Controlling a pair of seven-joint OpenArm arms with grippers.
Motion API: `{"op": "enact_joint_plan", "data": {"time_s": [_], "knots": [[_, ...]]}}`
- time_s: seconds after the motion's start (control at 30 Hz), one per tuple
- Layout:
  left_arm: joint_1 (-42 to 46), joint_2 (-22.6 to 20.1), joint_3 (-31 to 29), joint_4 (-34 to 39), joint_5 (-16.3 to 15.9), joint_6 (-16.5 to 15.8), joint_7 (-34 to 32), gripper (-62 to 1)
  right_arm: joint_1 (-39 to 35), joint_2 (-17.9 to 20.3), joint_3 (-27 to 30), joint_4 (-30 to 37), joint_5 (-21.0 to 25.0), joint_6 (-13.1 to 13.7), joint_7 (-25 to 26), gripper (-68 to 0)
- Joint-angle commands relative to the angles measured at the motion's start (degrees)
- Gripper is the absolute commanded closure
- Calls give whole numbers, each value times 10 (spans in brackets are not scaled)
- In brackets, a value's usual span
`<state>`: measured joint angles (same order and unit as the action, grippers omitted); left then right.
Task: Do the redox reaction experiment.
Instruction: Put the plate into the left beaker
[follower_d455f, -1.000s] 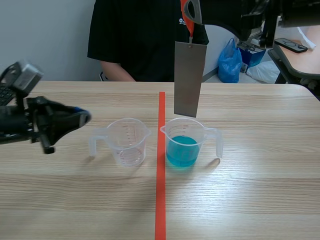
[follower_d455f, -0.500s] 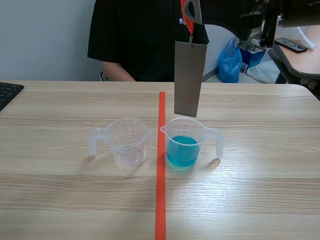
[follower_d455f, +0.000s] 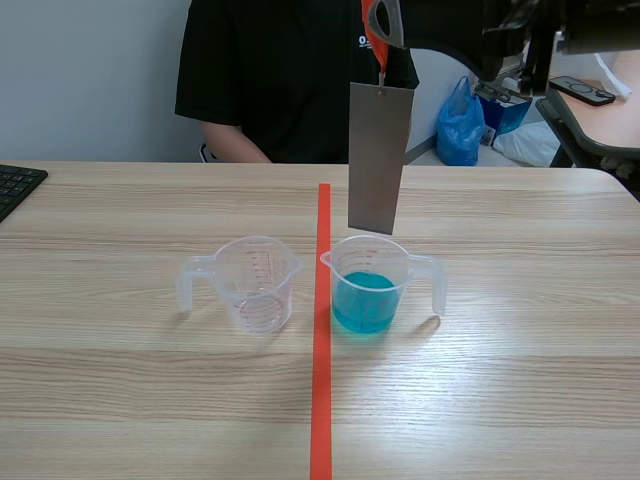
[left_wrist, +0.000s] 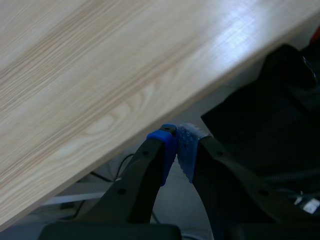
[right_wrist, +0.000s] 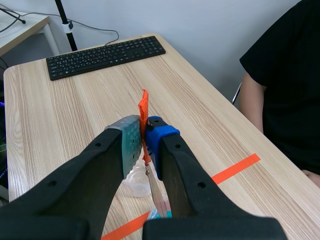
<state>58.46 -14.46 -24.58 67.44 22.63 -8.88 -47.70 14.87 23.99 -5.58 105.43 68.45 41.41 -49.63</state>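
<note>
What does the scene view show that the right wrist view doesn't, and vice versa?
Scene view only: the whole metal plate hanging above the cup of blue liquid. Right wrist view only: the full keyboard, and the right gripper shut on the plate's orange tab. Both: the table, the red tape line, the person in black.

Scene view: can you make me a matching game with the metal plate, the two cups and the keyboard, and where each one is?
Things:
1. metal plate
2. empty cup
3. cup of blue liquid
4. keyboard

Places:
A. at the left edge of the table
B. hanging in the air
C. just right of the orange tape line
D. just left of the orange tape line

Pairs: 1-B, 2-D, 3-C, 4-A.
</note>
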Motion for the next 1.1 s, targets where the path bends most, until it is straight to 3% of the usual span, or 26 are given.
{"op": "enact_joint_plan", "data": {"time_s": [0.0,0.13,0.63,1.07], "knots": [[9,11,1,16,18,8,-10,-40,10,6,5,6,9,2,9,-17],[36,36,2,40,56,8,-18,-40,10,6,5,6,9,2,9,-17],[35,28,1,45,55,6,-18,-40,14,-2,0,6,8,2,17,-18],[36,28,2,45,55,7,-18,-40,45,-65,-48,6,-27,2,10,-18]]}}
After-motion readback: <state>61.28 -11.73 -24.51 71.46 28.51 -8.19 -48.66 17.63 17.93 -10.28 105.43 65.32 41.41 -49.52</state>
